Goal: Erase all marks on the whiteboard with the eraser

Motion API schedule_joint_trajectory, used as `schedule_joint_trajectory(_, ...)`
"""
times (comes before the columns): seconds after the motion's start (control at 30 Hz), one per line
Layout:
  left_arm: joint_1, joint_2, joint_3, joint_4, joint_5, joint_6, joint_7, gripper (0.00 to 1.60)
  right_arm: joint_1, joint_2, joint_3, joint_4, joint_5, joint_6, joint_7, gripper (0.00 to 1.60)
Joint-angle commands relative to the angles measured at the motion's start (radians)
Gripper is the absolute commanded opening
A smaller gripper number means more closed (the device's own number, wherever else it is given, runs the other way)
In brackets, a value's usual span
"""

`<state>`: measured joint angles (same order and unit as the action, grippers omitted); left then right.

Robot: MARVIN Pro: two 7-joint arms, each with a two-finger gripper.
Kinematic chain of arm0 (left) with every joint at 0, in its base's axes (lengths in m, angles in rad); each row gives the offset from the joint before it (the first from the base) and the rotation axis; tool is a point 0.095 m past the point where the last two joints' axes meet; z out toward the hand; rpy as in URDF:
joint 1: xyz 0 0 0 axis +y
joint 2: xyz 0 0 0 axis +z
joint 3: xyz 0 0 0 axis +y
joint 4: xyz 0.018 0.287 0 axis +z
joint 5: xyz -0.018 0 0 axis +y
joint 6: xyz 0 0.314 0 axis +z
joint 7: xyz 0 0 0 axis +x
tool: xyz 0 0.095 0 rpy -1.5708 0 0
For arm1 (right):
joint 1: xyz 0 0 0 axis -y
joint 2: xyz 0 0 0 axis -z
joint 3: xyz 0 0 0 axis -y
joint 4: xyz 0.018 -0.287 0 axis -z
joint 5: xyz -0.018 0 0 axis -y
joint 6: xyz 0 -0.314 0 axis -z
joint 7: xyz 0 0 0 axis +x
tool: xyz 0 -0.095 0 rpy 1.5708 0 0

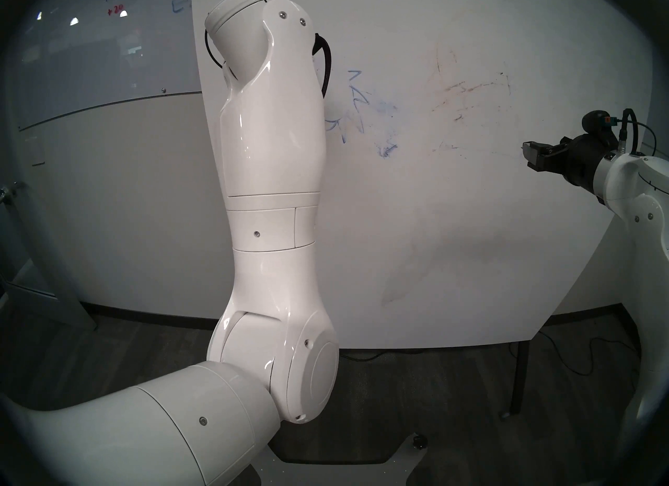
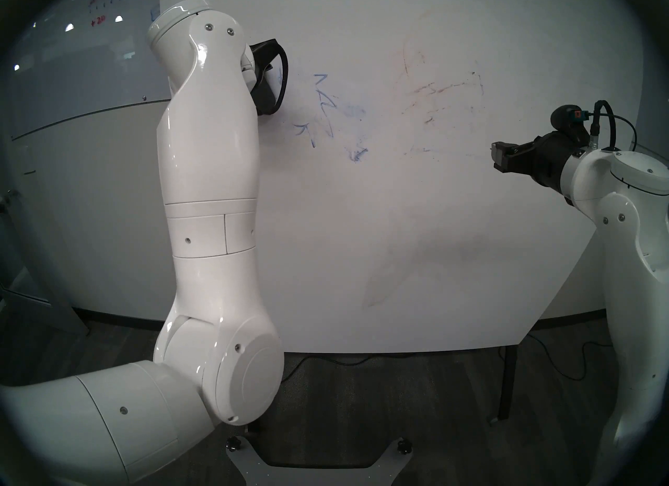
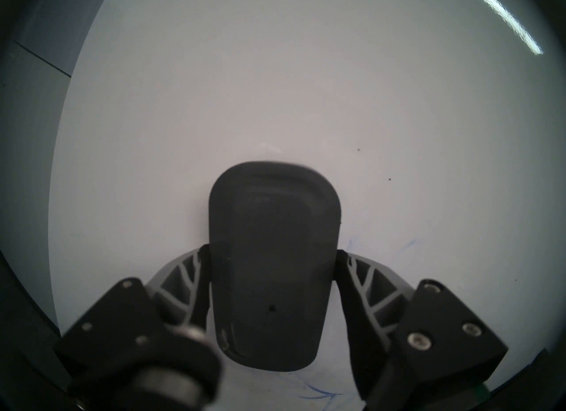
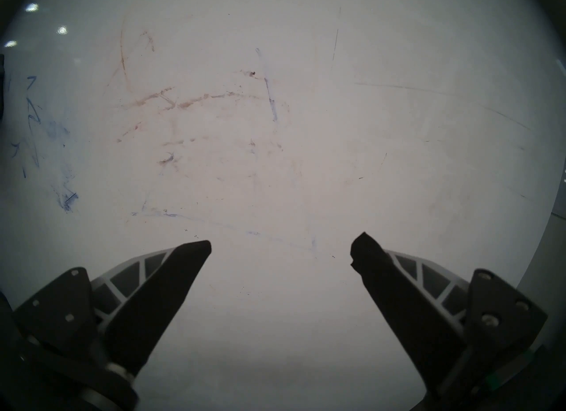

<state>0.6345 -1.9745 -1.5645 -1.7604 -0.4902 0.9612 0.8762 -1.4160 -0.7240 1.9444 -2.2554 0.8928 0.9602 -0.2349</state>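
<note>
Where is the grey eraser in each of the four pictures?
Head stereo left: not in it; the left arm hides it.
Head stereo right: cannot pick it out; only dark gripper parts peek from behind the left arm.
Left wrist: the eraser sits bottom middle, pinched by the left gripper, against the whiteboard.
Right wrist: not in it.
Shared landmark: the blue marks, also at the right wrist view's left edge.

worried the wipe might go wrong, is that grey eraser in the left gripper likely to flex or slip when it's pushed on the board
The eraser looks like a rigid moulded shell, so it probably won't flex. The left gripper clamps only its narrow sides, so hard pressure might twist it. Its smooth matte back could slip against the whiteboard drag.
</note>
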Motion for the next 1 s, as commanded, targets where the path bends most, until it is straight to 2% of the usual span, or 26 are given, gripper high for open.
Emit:
schedule_joint_trajectory(0.0,-0.06,-0.014,0.013,0.074,-0.038,-0.001,0.067,0.0,0.008,0.004,0.003,-0.005,-0.002,-0.006,0.001,1.6)
schedule_joint_trajectory(0.17,-0.057,-0.032,0.024,0.097,-0.043,-0.001,0.056,0.0,0.008,0.004,0.003,-0.005,-0.002,-0.005,0.001,1.6)
schedule_joint_trajectory(0.57,-0.016,-0.033,0.077,0.149,-0.047,-0.001,0.005,0.0,0.008,0.003,0.003,-0.005,-0.001,-0.004,0.0,1.6)
schedule_joint_trajectory(0.97,0.005,-0.033,0.125,0.193,-0.073,-0.001,-0.009,0.0,0.008,0.004,0.003,-0.005,-0.001,-0.004,0.0,1.6)
